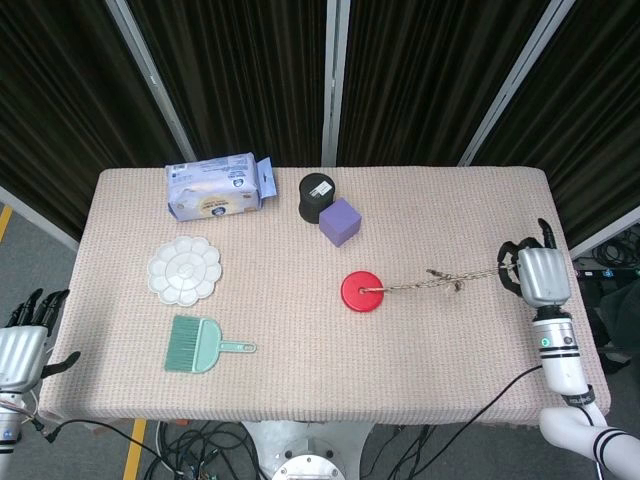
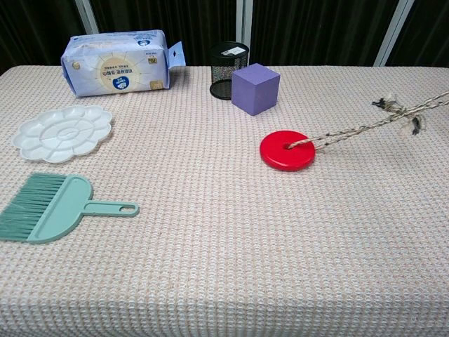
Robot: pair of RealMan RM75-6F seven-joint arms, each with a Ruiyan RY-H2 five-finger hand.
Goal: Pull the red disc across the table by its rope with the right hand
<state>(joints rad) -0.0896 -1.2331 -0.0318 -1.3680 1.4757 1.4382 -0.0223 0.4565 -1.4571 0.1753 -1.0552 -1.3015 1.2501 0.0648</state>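
The red disc [image 1: 364, 292] [image 2: 287, 149] lies flat on the woven tablecloth, right of centre and just below the purple cube. Its braided rope [image 1: 440, 279] [image 2: 365, 126] runs taut to the right, knotted partway along and lifted off the cloth. My right hand [image 1: 539, 274] hangs at the table's right edge and grips the rope's far end; the chest view does not reach it. My left hand [image 1: 22, 338] hangs off the table's left edge, fingers apart, holding nothing.
A purple cube [image 1: 340, 221] and a black mesh cup [image 1: 316, 195] stand behind the disc. A blue wipes packet [image 1: 216, 187] lies at the back left. A white palette [image 1: 184, 270] and a teal hand brush [image 1: 199, 344] lie at the left.
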